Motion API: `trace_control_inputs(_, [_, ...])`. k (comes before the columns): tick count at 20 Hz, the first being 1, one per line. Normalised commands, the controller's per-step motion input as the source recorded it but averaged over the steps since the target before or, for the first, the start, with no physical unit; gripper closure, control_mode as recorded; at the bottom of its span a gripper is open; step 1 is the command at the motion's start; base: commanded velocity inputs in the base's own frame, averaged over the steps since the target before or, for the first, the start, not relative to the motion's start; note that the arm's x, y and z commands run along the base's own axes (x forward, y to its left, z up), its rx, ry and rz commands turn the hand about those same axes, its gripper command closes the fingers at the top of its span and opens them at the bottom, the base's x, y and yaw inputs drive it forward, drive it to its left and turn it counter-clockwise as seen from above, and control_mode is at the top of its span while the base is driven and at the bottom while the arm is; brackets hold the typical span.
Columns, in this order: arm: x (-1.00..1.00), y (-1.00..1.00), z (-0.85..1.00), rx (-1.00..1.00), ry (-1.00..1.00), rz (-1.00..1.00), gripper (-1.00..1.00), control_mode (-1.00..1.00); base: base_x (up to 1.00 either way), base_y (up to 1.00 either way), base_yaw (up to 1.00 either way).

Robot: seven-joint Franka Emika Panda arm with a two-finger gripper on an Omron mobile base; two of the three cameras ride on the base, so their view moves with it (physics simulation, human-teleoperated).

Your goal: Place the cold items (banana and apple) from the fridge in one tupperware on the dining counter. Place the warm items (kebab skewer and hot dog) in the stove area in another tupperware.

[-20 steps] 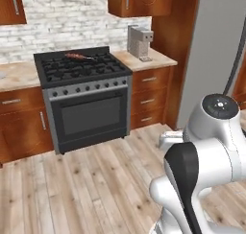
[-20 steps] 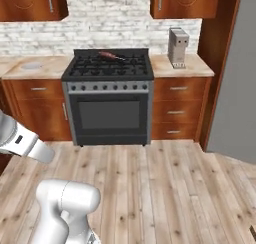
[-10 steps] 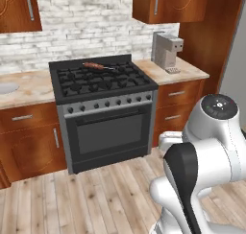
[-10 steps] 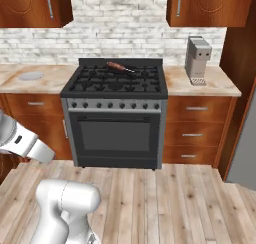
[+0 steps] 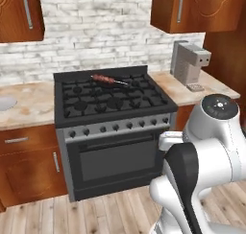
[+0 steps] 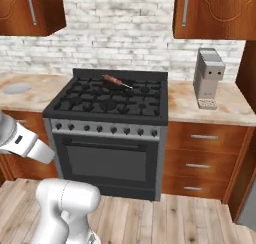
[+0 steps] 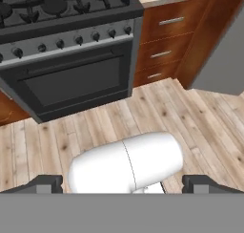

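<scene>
Only base cams: kebab skewer [image 5: 105,79] atop stove [image 5: 110,101]

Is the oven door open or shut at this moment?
Shut. The oven door sits flush with the front of the stove, its handle bar level below the knobs, with no gap showing in either base view or the hand view.

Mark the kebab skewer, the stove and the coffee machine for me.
kebab skewer [image 5: 104,78], left base view, on the meat chunks.
stove [image 6: 111,160], right base view, on the oven door glass.
coffee machine [image 6: 208,78], right base view, on its front face.
</scene>
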Motion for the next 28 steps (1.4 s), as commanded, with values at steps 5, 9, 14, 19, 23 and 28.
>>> trace_control_inputs(5, [0.0,0.0,0.0,0.0,0.0,0.0,-1.0,1.0,1.0,-0.22,0.11])
trace_control_inputs(9, [0.0,0.0,0.0,0.0,0.0,0.0,-1.0,1.0,1.0,-0.22,0.09])
trace_control_inputs(14, [0.0,0.0,0.0,0.0,0.0,0.0,-1.0,1.0,0.84,-0.27,0.03])
trace_control_inputs(19, [0.42,-0.22,0.0,0.09,0.02,0.03,-1.0,-1.0,0.28,-0.12,0.0])
trace_control_inputs(23, [0.97,-0.17,0.0,0.05,0.0,0.26,-1.0,-1.0,0.0,0.0,0.0])
trace_control_inputs(28, [0.88,-0.01,0.0,0.0,0.0,0.34,-1.0,-1.0,0.0,0.0,0.0])
